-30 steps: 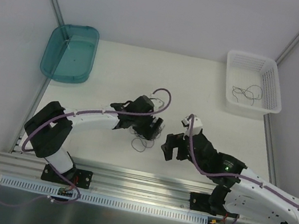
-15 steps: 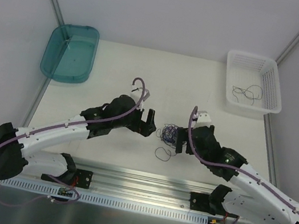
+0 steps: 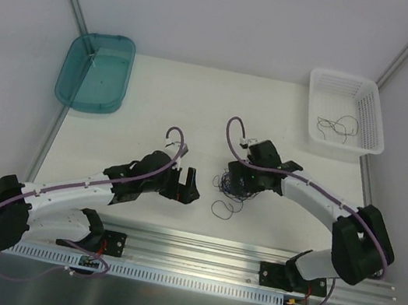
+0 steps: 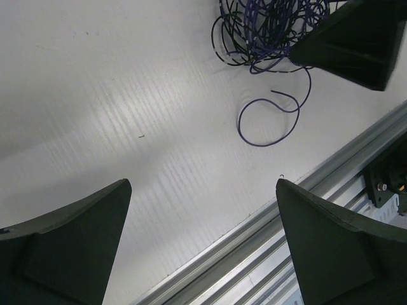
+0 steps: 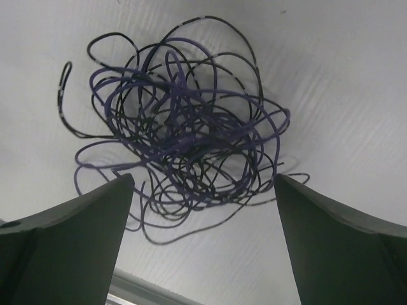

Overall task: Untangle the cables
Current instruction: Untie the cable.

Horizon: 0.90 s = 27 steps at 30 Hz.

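Observation:
The cables (image 5: 178,136) lie as a fist-sized tangle of thin purple and black strands on the white table, seen too in the top view as the cables (image 3: 227,185). My right gripper (image 5: 203,181) hovers right over the tangle, open, its fingers straddling the near edge with nothing pinched; in the top view the right gripper (image 3: 240,181) covers part of the bundle. One purple loop (image 4: 270,117) lies loose just beside the tangle. My left gripper (image 3: 184,188) stands open to the left of the bundle, holding nothing, and the left gripper (image 4: 202,187) looks down on bare table.
A white basket (image 3: 367,122) at the back right holds a few separate strands (image 3: 335,128). A teal bin (image 3: 96,70) sits at the back left. An aluminium rail (image 3: 195,250) runs along the near table edge, close to the left gripper.
The left gripper has let go of the cables, opened wide and drawn back to the near left. The right arm has swung round and now sits over the tangle.

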Each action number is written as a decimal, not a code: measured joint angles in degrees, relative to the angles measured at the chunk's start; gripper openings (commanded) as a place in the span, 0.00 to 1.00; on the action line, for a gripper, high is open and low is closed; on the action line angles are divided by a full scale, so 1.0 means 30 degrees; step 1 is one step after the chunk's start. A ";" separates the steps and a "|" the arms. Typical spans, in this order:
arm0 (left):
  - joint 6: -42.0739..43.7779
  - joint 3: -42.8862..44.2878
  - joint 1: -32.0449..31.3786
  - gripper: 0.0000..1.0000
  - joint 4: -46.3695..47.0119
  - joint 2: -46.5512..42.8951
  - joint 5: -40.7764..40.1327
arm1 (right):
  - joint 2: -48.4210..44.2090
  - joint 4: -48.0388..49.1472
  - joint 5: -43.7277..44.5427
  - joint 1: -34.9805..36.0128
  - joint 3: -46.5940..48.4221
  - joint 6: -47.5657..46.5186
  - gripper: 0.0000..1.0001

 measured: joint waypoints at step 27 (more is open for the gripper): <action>-0.2805 -0.1464 -0.0255 0.96 0.6419 0.2033 0.1049 | -0.6856 0.3009 -0.0707 0.0080 -0.3738 0.7424 0.01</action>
